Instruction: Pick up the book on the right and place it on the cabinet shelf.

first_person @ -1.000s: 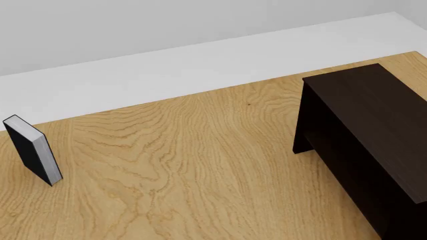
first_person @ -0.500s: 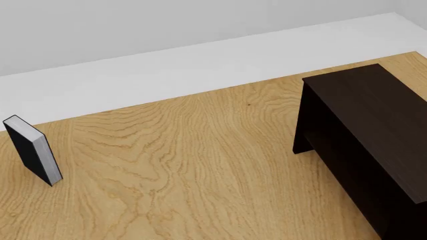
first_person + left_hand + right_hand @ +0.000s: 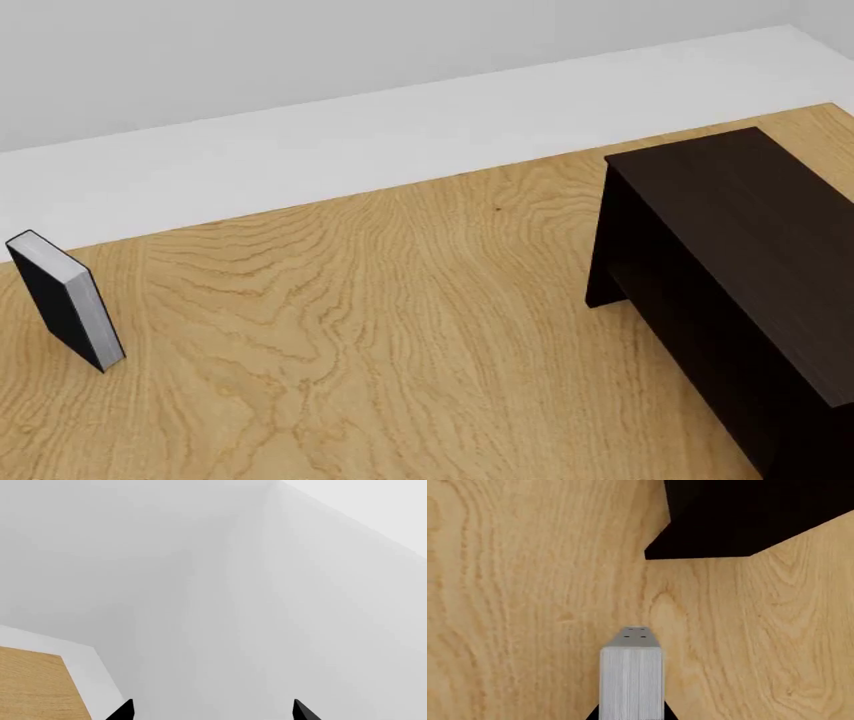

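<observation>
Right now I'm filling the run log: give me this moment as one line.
stage: carrying | right gripper: shut on book | book: above table | cabinet: ahead | left gripper: open, empty

book: pale grey, ribbed page edge showing, over wood | cabinet: dark brown, boxy, at 3 o'clock

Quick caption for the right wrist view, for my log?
Right gripper flanks the book over the wooden table, dark cabinet ahead.
</observation>
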### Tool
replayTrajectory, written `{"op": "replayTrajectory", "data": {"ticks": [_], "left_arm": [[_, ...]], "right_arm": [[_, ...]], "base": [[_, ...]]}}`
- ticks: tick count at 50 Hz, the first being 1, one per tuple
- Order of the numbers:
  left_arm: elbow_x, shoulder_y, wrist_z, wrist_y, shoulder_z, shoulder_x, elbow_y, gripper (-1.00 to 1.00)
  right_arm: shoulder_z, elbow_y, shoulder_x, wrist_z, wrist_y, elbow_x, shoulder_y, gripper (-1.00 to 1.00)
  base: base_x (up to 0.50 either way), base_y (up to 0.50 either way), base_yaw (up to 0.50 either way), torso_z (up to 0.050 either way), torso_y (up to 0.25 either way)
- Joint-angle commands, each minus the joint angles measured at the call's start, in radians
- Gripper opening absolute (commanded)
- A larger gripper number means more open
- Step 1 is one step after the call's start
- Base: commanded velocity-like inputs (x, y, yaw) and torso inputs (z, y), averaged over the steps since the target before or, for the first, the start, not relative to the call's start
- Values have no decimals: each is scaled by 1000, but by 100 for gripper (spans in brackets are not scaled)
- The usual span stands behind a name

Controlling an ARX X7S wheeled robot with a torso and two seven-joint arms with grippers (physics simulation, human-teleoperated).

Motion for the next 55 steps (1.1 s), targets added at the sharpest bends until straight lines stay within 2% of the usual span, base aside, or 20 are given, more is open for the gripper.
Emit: {"op": "replayTrajectory", "data": {"ticks": [1,10,20,22,34,55], "left_arm": [[2,1,-1,3,5,-1,-2,100],[8,1,-1,5,11,-3,-4,100],[6,3,-1,9,10,-3,-5,100],[5,3,1,11,10,-3,-7,100],[-7,7,-2,12,6,-4,-5,100],[-16,7,-2,15,11,-6,-7,100]], "right_arm": [[-76,-78,-56,138,70,-7,214,-100],[-177,-132,-106,228,98,23,349,-100],[-295,-177,-171,255,104,-34,462,-100],[-292,-199,-185,205,80,-78,473,-100],[-394,-192,-272,122,64,-242,571,-100],[-686,-144,-373,-18,-57,-622,692,-100]], "base": [[0,0,0,0,0],[0,0,0,0,0],[0,0,0,0,0],[0,0,0,0,0],[0,0,0,0,1],[0,0,0,0,1]]}}
